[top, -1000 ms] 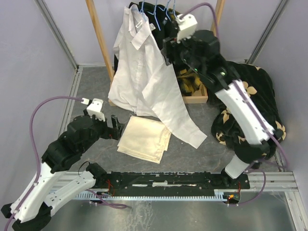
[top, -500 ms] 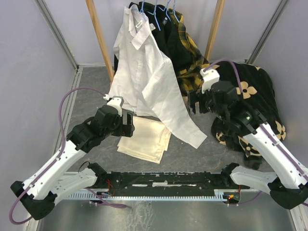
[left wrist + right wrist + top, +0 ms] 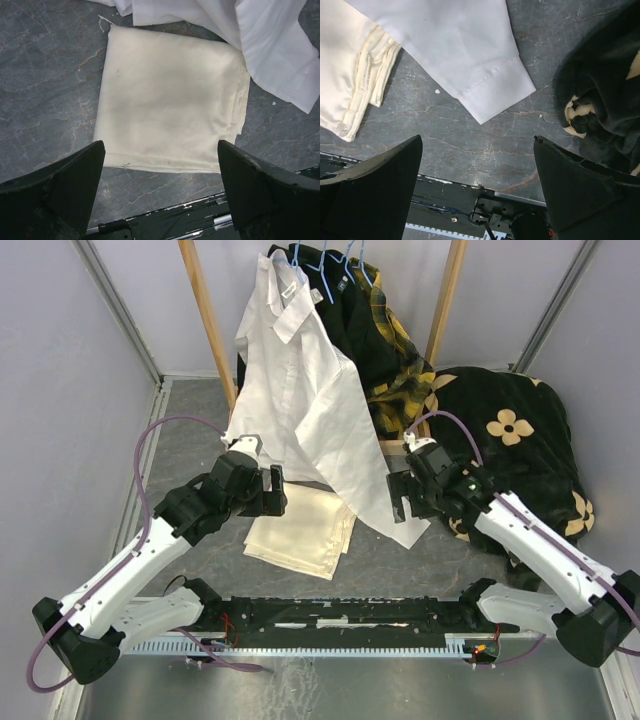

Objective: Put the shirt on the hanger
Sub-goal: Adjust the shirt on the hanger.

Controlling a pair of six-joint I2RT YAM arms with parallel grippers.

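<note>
White shirt (image 3: 300,390) hanging, blue hanger (image 3: 324,285) beside its collar, left gripper (image 3: 160,165) spread empty above cream cloth (image 3: 170,100), right gripper (image 3: 477,165) spread empty above cuff.

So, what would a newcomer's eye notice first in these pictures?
The white shirt hangs at the back centre, one sleeve trailing down to the table. Below it lies a folded cream cloth, and a black flowered blanket is heaped at the right.
</note>
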